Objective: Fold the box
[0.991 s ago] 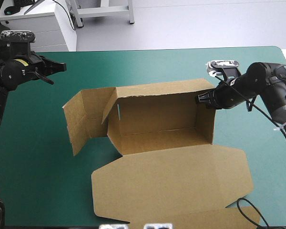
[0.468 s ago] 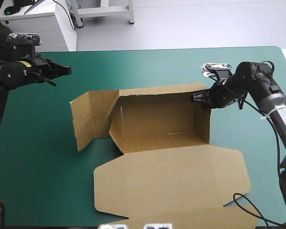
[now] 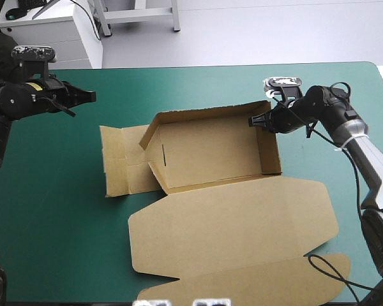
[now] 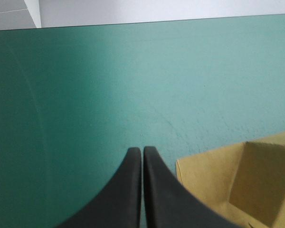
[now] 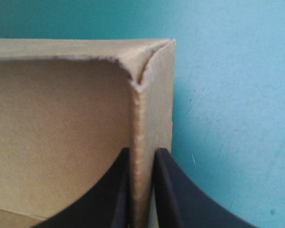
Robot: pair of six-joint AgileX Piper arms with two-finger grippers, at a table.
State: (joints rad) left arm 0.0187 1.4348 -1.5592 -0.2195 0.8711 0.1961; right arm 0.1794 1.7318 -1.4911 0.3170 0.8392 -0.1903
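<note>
While its lid [image 3: 233, 233] lies flat toward the near edge of the table, the brown box [image 3: 210, 153] stands in the middle of the teal-green cover [image 3: 51, 242] as an open tray. Its far wall [image 3: 207, 115] and its right wall [image 3: 271, 150] are raised and meet in a corner. At the left end one panel [image 3: 154, 137] leans over the inside, and beside it a bent flap [image 3: 122, 167] sticks up off the cover.

The right gripper [image 3: 254, 120] holds the upper edge of the right wall, just beside the far right corner. In the right wrist view its black fingers [image 5: 118, 190] are nearly closed, with the sheet of board between them: one finger is inside the box, the other outside.

The left gripper [image 3: 89, 95] hangs over the far left part of the table, well apart from the box. Its two fingers [image 4: 128, 190] are pressed together to one point and hold nothing. In the left wrist view only the bare cover is ahead of them, and a part of the box [image 4: 247, 185] shows to one side.
</note>
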